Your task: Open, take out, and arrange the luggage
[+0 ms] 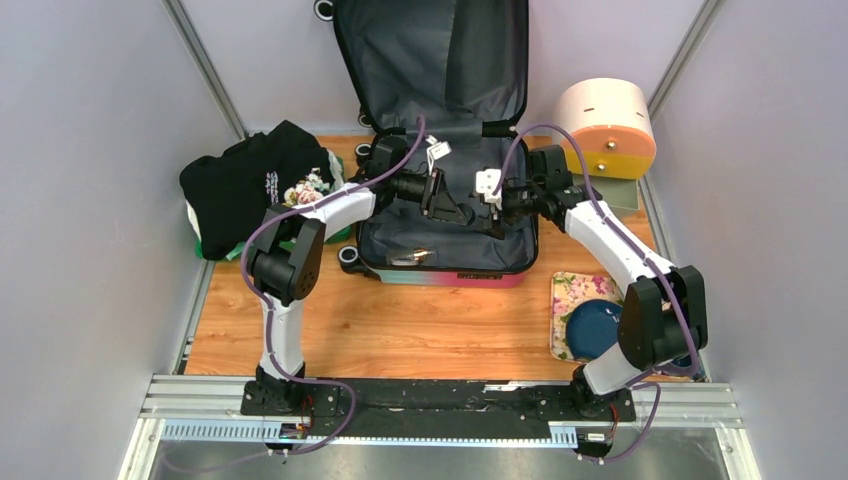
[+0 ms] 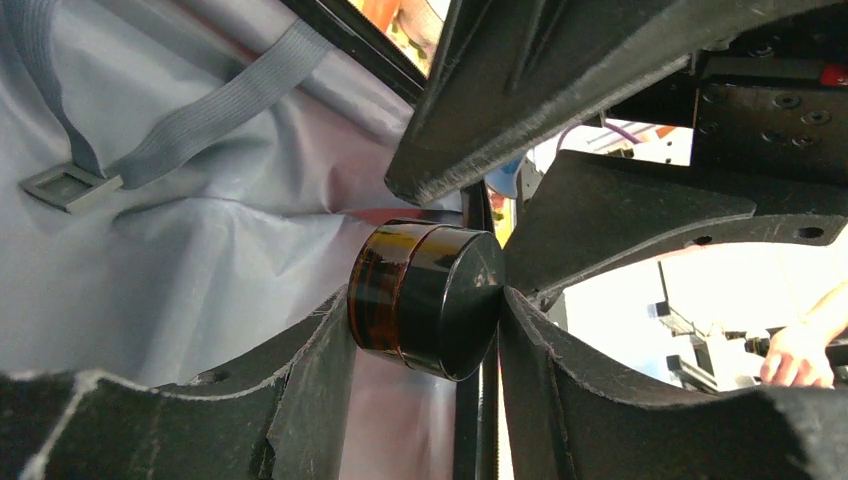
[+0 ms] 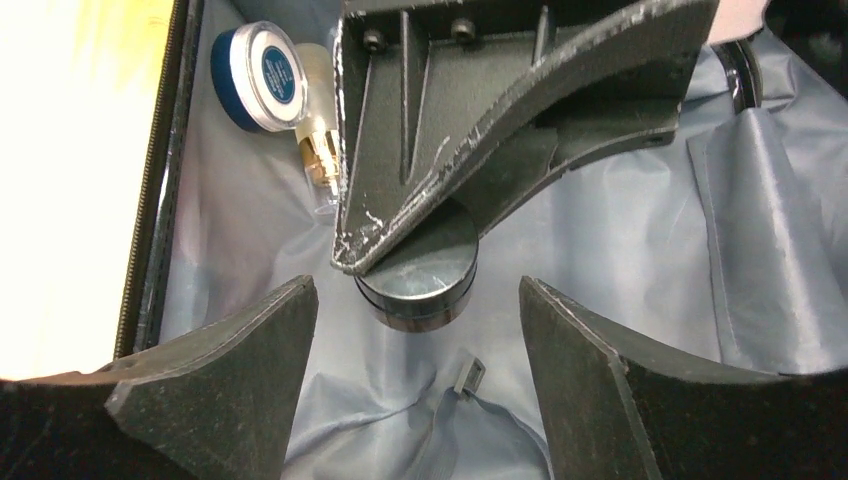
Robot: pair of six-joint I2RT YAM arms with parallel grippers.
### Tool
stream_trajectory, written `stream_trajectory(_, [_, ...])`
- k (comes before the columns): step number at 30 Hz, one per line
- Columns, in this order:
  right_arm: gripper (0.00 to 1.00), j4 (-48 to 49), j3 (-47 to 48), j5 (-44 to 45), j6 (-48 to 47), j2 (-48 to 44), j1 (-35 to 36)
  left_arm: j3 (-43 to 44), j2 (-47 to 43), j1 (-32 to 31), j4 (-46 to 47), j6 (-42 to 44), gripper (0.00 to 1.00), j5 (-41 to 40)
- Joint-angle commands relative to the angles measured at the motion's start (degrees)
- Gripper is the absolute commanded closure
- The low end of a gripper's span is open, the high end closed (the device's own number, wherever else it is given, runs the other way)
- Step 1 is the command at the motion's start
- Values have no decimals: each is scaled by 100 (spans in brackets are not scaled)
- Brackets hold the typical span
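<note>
Jar (image 2: pixel 430 300), half-hidden, snug between left end effector (image 2: pixel 425 305) fingers; right end effector (image 3: pixel 415 290) wide apart, empty

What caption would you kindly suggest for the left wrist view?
Left end effector grips a black-lidded amber jar inside the luggage.

Both arms: white shells, black joints, purple leads.
The left arm (image 1: pixel 345 208) and right arm (image 1: pixel 608 238) have glossy white link covers and chunky matt-black joint housings (image 1: pixel 290 262), each on a black base plate (image 1: pixel 272 396). One purple cable (image 1: pixel 256 232) loops along each arm, with small white fittings (image 1: pixel 488 183) near the wrists. The fingers (image 3: pixel 225 375) are matt black and wedge-shaped, with a coarse grainy surface and edges scuffed pale grey. Ribbed black bracket with socket-head screws (image 3: pixel 374 40); red mark (image 2: pixel 834 74) on a black mounting block.
</note>
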Motion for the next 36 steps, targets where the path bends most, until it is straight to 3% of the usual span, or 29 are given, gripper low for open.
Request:
stream_trajectory(1, [22, -153, 293, -90, -415, 4, 138, 169, -398, -46, -14, 268, 85, 342])
stream_trajectory(11, [23, -654, 355, -73, -1109, 101, 261, 195, -521, -90, -488, 663, 84, 633])
stream_trajectory(18, [27, -663, 469, -125, -1110, 162, 357, 195, -583, -143, -734, 909, 84, 650])
stream_trajectory(24, [38, -663, 522, -152, -1022, 180, 419, 213, -583, -143, -831, 953, 84, 624])
stream_trajectory(27, [51, -725, 504, -108, -1048, 171, 428, 222, -592, -143, -849, 962, 84, 624])
stream_trajectory(28, [58, -751, 487, -91, -1057, 171, 428, 222, -592, -143, -849, 962, 80, 624])
stream_trajectory(30, [62, -778, 495, -29, -1014, 163, 428, 222, -609, -152, -849, 979, 67, 624])
stream_trajectory(31, [66, -786, 495, -20, -961, 145, 419, 222, -618, -143, -857, 980, 52, 615])
stream_trajectory(33, [70, -778, 504, -20, -777, 75, 384, 248, -644, -108, -875, 927, 36, 528])
stream_trajectory(34, [75, -717, 495, -29, -698, 48, 358, 257, -653, -90, -849, 892, 23, 493])
stream_trajectory(36, [78, -559, 434, -38, -233, -91, 209, 248, -671, 23, -726, 699, 21, 378])
